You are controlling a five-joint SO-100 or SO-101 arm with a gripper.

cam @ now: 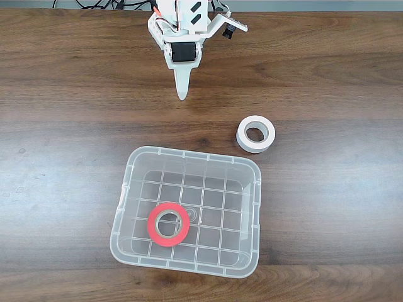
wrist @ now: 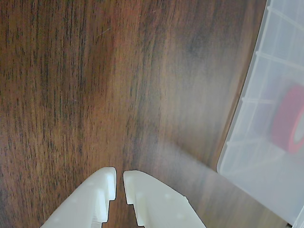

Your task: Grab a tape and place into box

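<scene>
Nearest, the gripper [wrist: 119, 183] — jaws nearly pressed together, empty. Lower centre, the tape [cam: 168, 224] lies flat in the box [cam: 128, 176] — light, stiff; pinch its wall.

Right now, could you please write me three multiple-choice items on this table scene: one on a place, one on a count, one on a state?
1. Where does the red tape lie?
A. On the table beside the white tape
B. Flat on the floor of the clear box
C. Between the gripper's fingers

2. How many tape rolls does the fixed view show?
A. One
B. Two
C. Three

3. How is the gripper?
A. Shut on the red tape
B. Shut on the white tape
C. Nearly closed and empty

Answers: 1 B, the red ring sits on the box's grid floor. 2 B, red in the box, the white tape on the table outside. 3 C, the wrist view shows a narrow gap between the fingertips with nothing in it.
</scene>
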